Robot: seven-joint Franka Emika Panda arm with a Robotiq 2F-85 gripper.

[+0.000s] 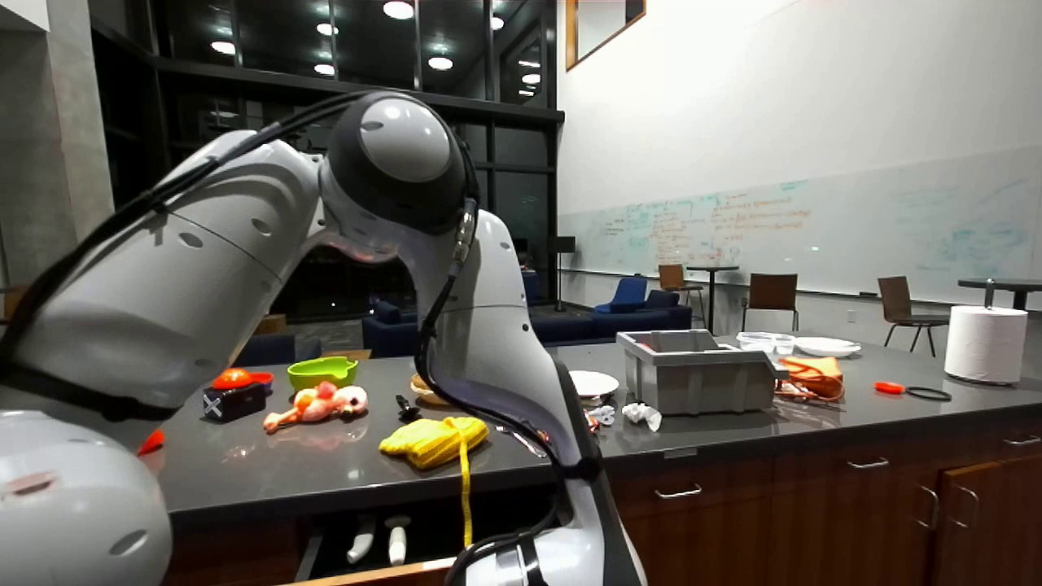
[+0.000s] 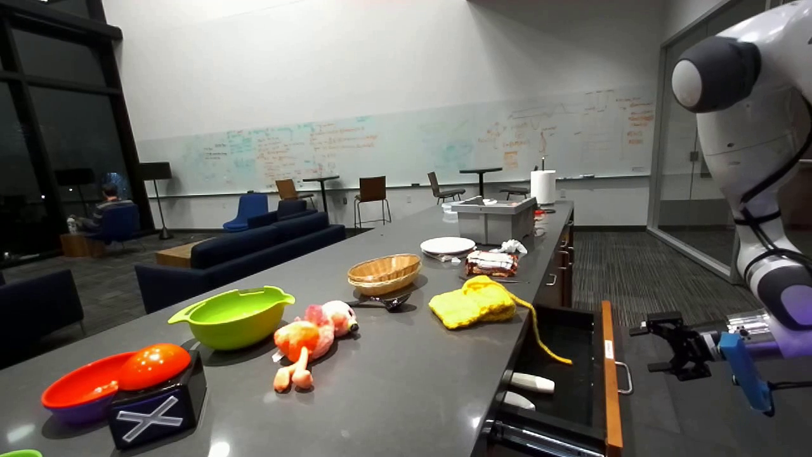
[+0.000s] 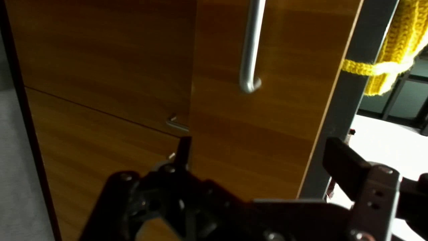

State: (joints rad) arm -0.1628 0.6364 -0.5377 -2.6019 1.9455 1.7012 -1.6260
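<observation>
My gripper [image 2: 647, 348] is open and empty, in the air just outside the open drawer [image 2: 610, 381]. Its fingers point toward the drawer front and its metal handle [image 2: 625, 378], apart from both. In the wrist view the spread fingers [image 3: 259, 149] show below the drawer handle [image 3: 250, 50]. A yellow knitted item [image 2: 476, 301] lies on the counter edge above the drawer; its strand hangs into the drawer. It also shows in the wrist view [image 3: 401, 50] and an exterior view [image 1: 435, 439]. White-handled items [image 2: 533, 383] lie in the drawer. The gripper is out of frame in an exterior view.
On the grey counter [image 2: 406, 393] are a green bowl [image 2: 238, 320], a pink plush bird [image 2: 317, 336], a black box with an orange dome [image 2: 155, 400], a wicker basket [image 2: 384, 273], a black utensil [image 2: 393, 301], a white plate [image 2: 447, 246] and a grey bin [image 2: 495, 222].
</observation>
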